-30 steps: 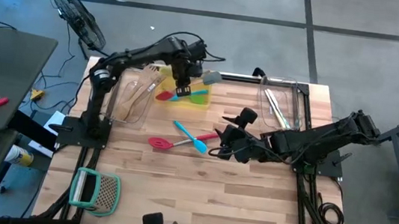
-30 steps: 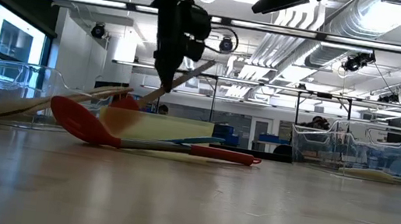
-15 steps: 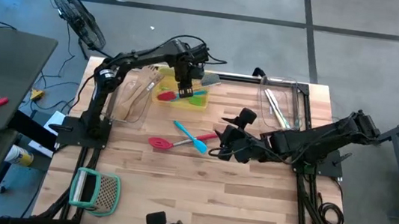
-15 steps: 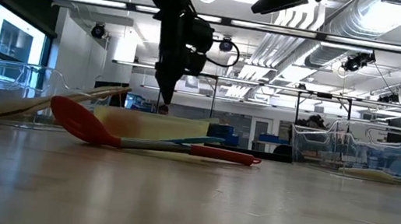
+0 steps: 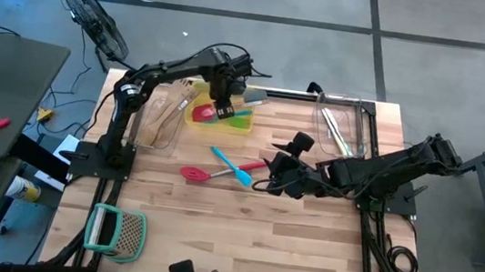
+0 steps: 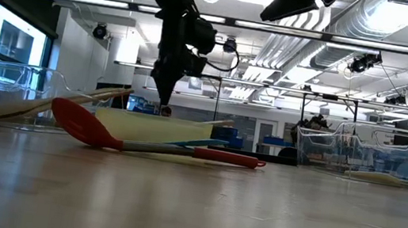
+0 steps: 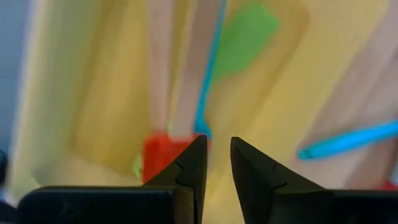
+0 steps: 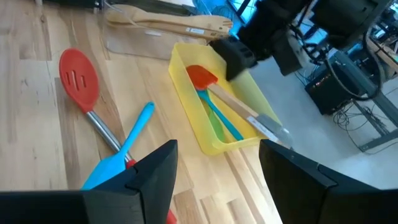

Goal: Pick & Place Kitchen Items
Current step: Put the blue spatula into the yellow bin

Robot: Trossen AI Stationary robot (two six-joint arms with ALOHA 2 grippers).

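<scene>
A yellow tray (image 5: 243, 127) at the far left holds a red spatula (image 5: 201, 111), a green spatula (image 7: 249, 37), a blue-handled one (image 8: 217, 118) and a wooden-handled grey spatula (image 8: 233, 102), whose grey head (image 5: 256, 95) lies over the tray's far right rim. My left gripper (image 7: 217, 140) hangs just above the tray, pointing down, slightly open with nothing between its fingers. A red slotted spoon (image 5: 194, 174) and a blue spatula (image 5: 232, 167) lie flat on the table's middle. My right gripper (image 8: 217, 149) hovers open to their right.
A clear bin (image 5: 161, 113) with pale wooden utensils stands left of the tray. Another clear bin (image 5: 339, 129) with metal tongs stands at the far right. A green-framed grater (image 5: 117, 232) lies near the front left corner. Bare wood fills the near half.
My left gripper has let go of the wooden-handled grey spatula. Its handle slanted up into the fingers a second ago and now lies in the yellow tray, with the head on the rim. The right arm has kept still.
</scene>
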